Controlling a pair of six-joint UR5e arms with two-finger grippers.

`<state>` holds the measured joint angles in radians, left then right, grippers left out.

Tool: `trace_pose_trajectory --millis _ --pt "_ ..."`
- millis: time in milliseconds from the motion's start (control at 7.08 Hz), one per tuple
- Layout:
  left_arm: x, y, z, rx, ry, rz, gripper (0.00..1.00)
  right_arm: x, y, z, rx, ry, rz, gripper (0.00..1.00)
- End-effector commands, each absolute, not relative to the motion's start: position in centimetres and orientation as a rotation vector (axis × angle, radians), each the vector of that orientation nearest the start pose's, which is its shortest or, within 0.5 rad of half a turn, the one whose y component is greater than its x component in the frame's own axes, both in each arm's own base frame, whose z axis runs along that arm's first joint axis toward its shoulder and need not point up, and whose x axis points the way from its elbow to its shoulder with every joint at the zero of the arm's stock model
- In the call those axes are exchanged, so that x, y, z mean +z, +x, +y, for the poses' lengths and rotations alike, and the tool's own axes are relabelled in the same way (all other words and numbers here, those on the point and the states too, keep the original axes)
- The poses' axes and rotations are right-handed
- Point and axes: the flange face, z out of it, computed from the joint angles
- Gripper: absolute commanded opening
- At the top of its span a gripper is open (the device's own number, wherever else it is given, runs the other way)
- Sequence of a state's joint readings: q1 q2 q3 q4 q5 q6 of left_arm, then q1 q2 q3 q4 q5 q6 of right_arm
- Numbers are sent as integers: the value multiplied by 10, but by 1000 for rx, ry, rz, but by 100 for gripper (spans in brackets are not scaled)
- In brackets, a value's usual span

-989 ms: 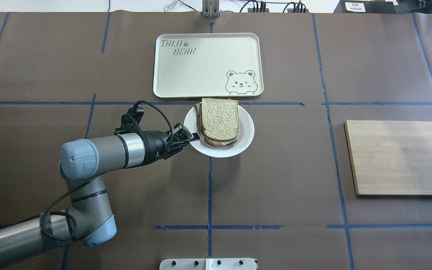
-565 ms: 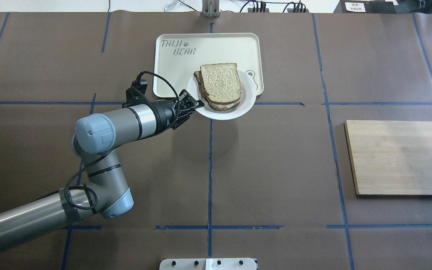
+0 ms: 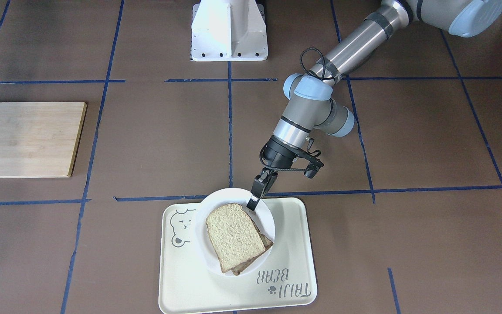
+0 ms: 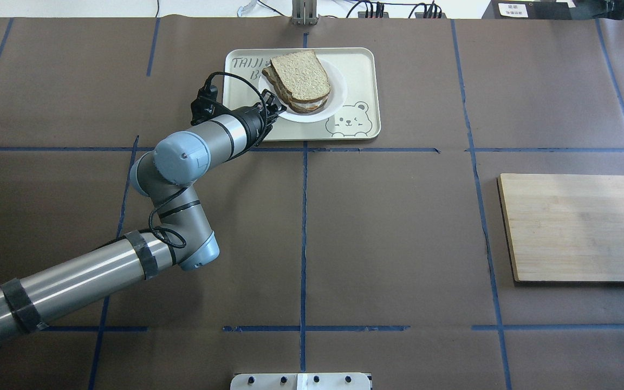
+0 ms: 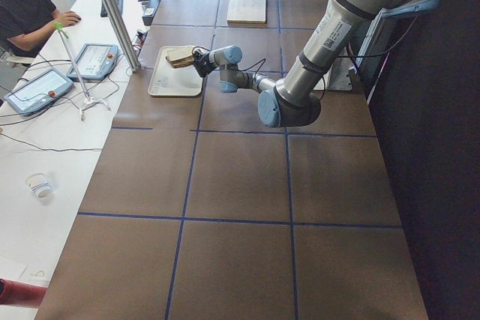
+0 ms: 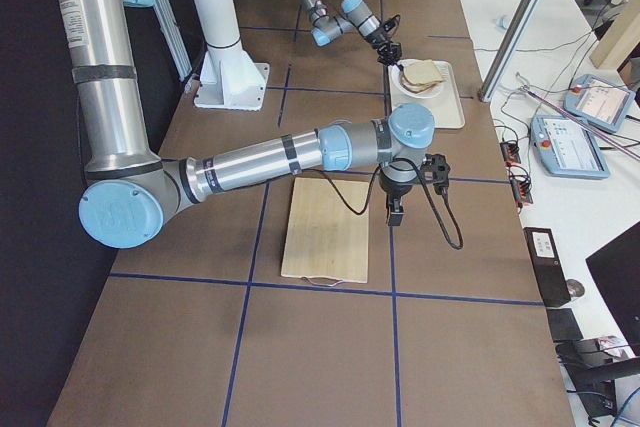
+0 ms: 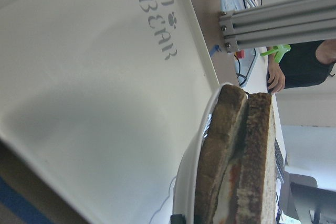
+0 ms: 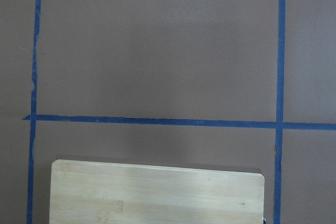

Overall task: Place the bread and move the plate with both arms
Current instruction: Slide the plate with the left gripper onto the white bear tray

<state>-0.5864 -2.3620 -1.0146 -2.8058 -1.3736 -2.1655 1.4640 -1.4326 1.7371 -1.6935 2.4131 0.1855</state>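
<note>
Moved: plate (image 4: 338,89) went from tray (image 4: 355,76) near edge to over its middle; left arm reaches further out.
Front: left gripper (image 3: 253,200) pinches the plate rim on the robot's side; bread (image 3: 233,237) tops the stack on it. Overhead: plate looks slightly lifted, can't confirm. Right side: right gripper (image 6: 393,215) near cutting board (image 6: 325,230), empty, open or closed can't tell. Left wrist: stack edge-on. Judgement: plate stiff, slick, hold at the rim; bread soft, loose, may slide, so keep level.
</note>
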Motion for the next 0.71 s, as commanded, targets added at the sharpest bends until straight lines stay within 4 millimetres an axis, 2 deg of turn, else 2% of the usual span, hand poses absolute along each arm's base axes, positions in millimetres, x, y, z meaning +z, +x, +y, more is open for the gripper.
trace_pose_trajectory --millis 0,141,282,424,565 --pt "300 584 -584 -1122 176 1497 0 510 0 -547 -1 50 -856 100" --pt "300 585 -584 -1121 175 1497 12 511 0 -548 0 48 -856 100" --pt "300 587 -582 -1118 171 1496 39 511 0 -548 1 47 -856 100" --pt "299 585 -582 -1116 172 1499 53 513 0 -547 2 45 -856 100" --pt "298 583 -581 -1101 179 1502 100 514 0 -547 2 42 -855 100"
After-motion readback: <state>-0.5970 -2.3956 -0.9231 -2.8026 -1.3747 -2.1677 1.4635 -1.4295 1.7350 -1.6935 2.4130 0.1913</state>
